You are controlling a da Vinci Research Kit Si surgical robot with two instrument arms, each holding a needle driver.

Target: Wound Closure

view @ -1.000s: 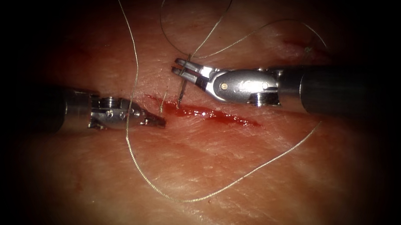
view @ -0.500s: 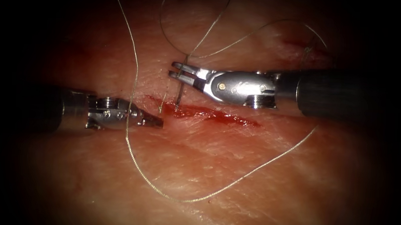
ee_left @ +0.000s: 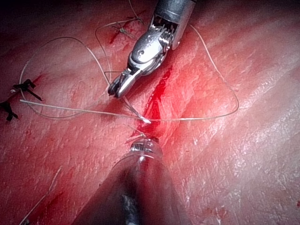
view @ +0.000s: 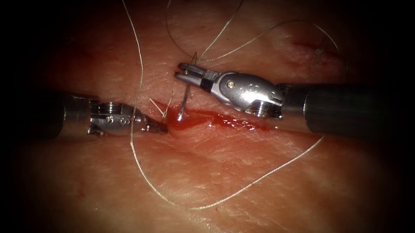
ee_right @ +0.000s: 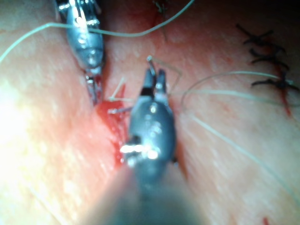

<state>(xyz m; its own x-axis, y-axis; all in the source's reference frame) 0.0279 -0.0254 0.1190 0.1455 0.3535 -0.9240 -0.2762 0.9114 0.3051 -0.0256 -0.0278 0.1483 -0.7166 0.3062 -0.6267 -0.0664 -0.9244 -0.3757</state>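
At the left end of the red, fluid-filled cut (view: pixel 216 119) in the pale pork tissue (view: pixel 242 177), the right arm's silver gripper (view: pixel 183 72) clamps the thin curved steel needle (view: pixel 185 102) near its tail, the point dipping into the cut. The left arm's gripper (view: pixel 160 127) lies at the cut's left edge, apparently closed on tissue. Fine pale thread (view: pixel 242 189) loops across both sides.

Silver wristed tool (view: pixel 183 72) heads, small screws, dark grey shafts.
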